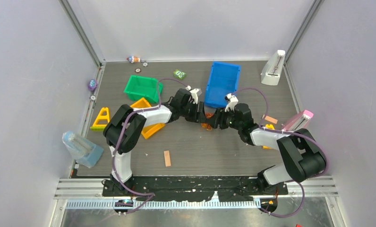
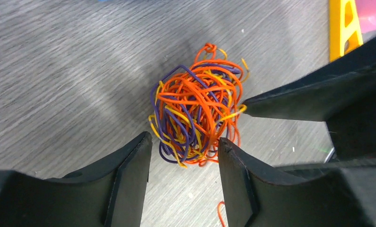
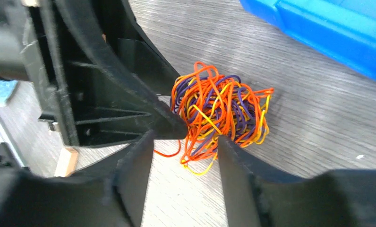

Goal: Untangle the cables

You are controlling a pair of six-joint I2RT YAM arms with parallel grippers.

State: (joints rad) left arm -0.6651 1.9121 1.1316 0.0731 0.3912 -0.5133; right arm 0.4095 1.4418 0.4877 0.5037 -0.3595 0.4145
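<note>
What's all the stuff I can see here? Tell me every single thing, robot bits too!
cables: one tangled ball, orange, purple and yellow, middle
blue bin: one, blue, behind the ball
green bin: one, green, far left
small green piece: one, green, between the bins
orange tray: one, orange, by the green bin, partly hidden
triangle frames: two, yellow, left edge and right side
wooden blocks: two, tan, near middle and right side
white stand: one, white, far right corner
pink-topped box: one, clear, right edge
clear container: one, bluish, near left
left fingers: two, black, open, at the ball's edge
right fingers: two, black, open, at the ball's edge
</note>
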